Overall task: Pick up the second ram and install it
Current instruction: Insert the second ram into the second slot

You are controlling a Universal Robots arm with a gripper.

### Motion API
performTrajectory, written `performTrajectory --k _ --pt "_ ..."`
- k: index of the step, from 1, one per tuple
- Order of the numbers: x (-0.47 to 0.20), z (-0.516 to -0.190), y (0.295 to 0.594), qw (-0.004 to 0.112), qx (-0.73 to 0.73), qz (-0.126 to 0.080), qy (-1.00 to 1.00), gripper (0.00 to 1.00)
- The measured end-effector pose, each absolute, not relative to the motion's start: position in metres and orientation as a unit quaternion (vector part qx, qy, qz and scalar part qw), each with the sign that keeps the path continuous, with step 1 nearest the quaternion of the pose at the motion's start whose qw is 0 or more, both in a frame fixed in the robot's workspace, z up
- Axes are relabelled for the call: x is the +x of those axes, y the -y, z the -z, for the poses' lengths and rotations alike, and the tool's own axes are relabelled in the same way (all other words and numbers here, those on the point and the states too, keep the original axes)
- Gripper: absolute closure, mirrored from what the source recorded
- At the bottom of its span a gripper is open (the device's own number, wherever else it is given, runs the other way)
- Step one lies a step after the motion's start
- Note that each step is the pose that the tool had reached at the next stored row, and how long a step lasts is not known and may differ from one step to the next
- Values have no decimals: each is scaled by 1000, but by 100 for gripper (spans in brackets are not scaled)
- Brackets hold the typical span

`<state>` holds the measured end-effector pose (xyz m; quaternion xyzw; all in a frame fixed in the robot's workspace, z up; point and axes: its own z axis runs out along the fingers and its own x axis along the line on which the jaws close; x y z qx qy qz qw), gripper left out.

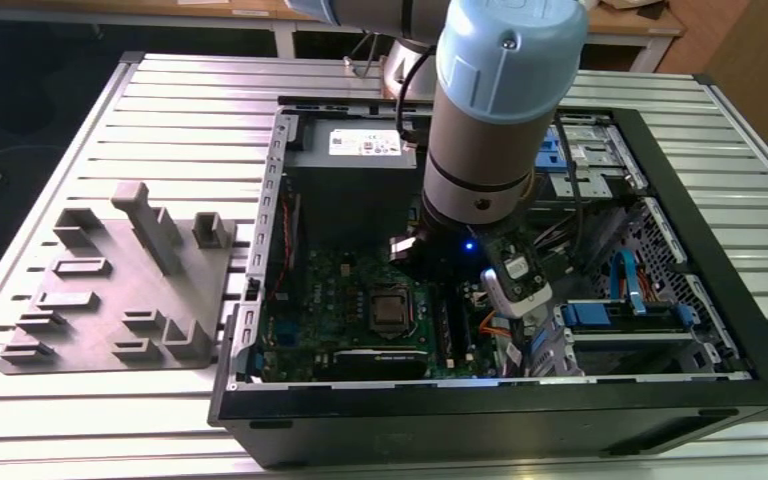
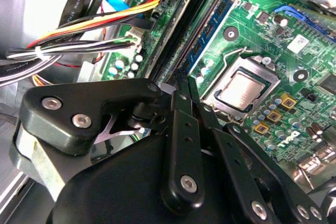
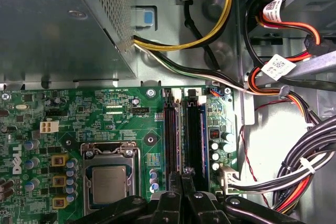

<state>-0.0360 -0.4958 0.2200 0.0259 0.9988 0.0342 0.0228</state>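
A slatted metal table [image 1: 91, 120] carries an open PC case [image 1: 491, 420], with a grey holder tray [image 1: 91, 300] just beside it on the exterior view's left. The arm [image 1: 504, 100] goes down into the case, so the gripper [image 1: 518, 290] hangs low over the green motherboard [image 1: 344, 290], near the drive bays on the exterior view's right. The arm covers the slot area from here, so the ram can't be made out and the jaw state is hidden.

In the second wrist view the gripper [image 2: 184, 85] has its jaws pressed together, w/ no gap visible at the tips. They sit at the end of a thin blue board standing on edge in the slot row: I take this as the second ram [image 2: 210, 35], already in a slot beside the CPU socket [image 2: 244, 90]. Closed tips over its top edge suit pressing, not carrying, in my judgement. Whether they touch it I can't tell, because the black linkage hides the contact. A cable bundle [image 2: 79, 40] runs close by.

In the first wrist view the gripper [image 3: 184, 174] is again closed, at the near end of the slots. The second ram [image 3: 180, 140] shows as a narrow blue line between black rails, approx. in line w/ the tips. The slot latches are too small to judge, so full seating is unclear. The power supply [image 3: 52, 35] lies at the far side and its cables [image 3: 294, 171] are cut off at the edge.
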Motion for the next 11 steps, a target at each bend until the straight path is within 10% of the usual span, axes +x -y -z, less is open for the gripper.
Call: performTrajectory --k 11 --pt "-36 -218 496 23 26 -36 -999 91"
